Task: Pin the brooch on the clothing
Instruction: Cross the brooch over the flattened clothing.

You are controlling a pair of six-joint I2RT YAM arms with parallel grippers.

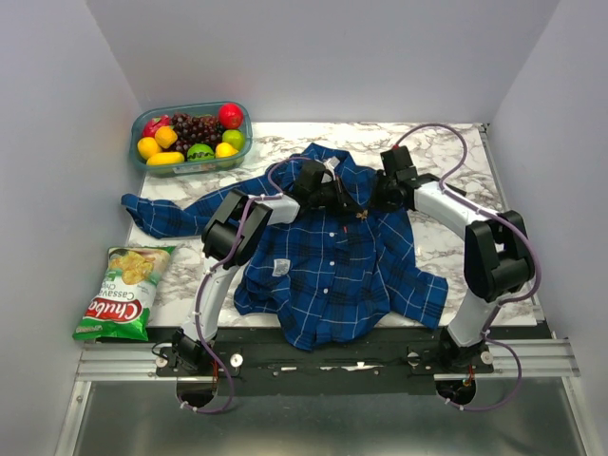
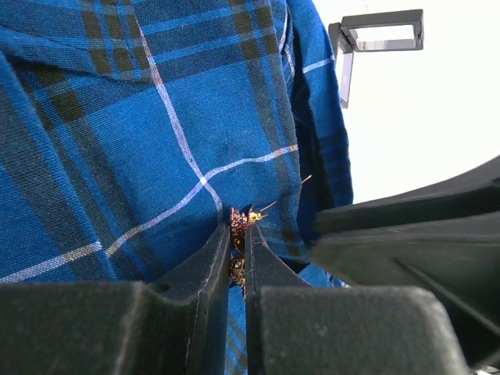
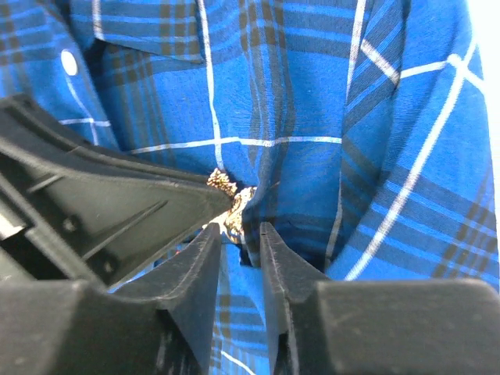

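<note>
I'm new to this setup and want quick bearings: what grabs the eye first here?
A blue plaid shirt spread at the centre, with the left claw and right claw meeting at its chest, the left pinching a tiny brooch. A tub of bright fruit sits back left, a chips bag front left.

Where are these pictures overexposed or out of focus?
Left wrist view: background beyond the shirt burnt out to white, near jaws soft. Right wrist view: jaws blurred, plaid sharp. Top view: even light, soft shadows, brooch too small for detail.

Pale grey walls [image 1: 332, 57], white marble tabletop [image 1: 456, 152]
</note>
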